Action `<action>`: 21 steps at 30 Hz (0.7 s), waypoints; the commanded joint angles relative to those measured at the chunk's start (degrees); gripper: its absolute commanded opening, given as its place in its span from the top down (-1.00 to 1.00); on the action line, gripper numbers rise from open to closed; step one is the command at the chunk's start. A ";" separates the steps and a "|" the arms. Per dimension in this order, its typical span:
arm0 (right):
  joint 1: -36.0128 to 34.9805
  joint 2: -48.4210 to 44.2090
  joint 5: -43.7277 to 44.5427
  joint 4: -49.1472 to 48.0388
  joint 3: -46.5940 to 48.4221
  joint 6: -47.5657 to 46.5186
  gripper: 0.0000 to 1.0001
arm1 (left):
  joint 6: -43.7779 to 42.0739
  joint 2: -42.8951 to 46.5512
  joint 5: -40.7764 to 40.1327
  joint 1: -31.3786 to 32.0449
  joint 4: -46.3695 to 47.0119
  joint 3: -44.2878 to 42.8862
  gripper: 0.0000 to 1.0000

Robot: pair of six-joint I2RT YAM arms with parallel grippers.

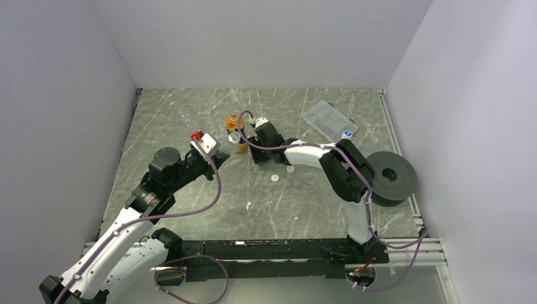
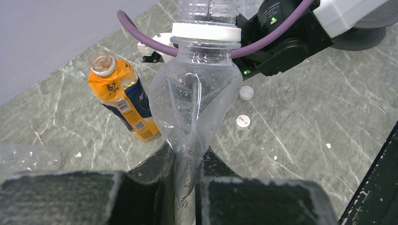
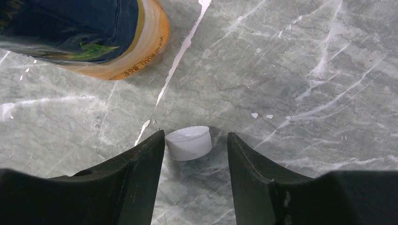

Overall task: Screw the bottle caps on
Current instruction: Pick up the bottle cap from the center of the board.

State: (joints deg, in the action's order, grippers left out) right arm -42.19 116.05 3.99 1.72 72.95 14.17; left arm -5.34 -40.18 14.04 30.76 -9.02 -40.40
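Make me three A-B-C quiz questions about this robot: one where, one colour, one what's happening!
1. Where is the white cap in the right wrist view? A on a plate; B on the table, between the right pincer's fingers; C on a shelf.
2. What colour is the labelled bottle? A green; B pink; C orange.
3. The left pincer is: A shut on the clear bottle; B open, empty; C holding a spoon.
Answers: B, fingers flank it; C, orange body shows; A, fingers squeeze its crumpled body.
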 commanded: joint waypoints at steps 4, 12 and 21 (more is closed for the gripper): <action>-0.34 1.57 -0.30 -1.42 1.21 -0.46 0.02 | -0.10 -0.42 0.12 -0.35 2.41 0.04 1.00; -0.43 -0.73 0.34 3.61 1.93 0.81 0.36 | 0.23 -0.46 0.28 -0.44 2.69 0.32 1.00; -0.61 -7.86 -0.34 27.79 8.04 7.09 0.57 | 0.69 -0.09 0.79 -0.46 2.63 0.60 1.00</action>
State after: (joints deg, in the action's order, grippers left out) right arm -42.46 115.00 4.43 15.59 77.43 17.12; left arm -5.17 -40.71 14.09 30.57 -8.78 -39.62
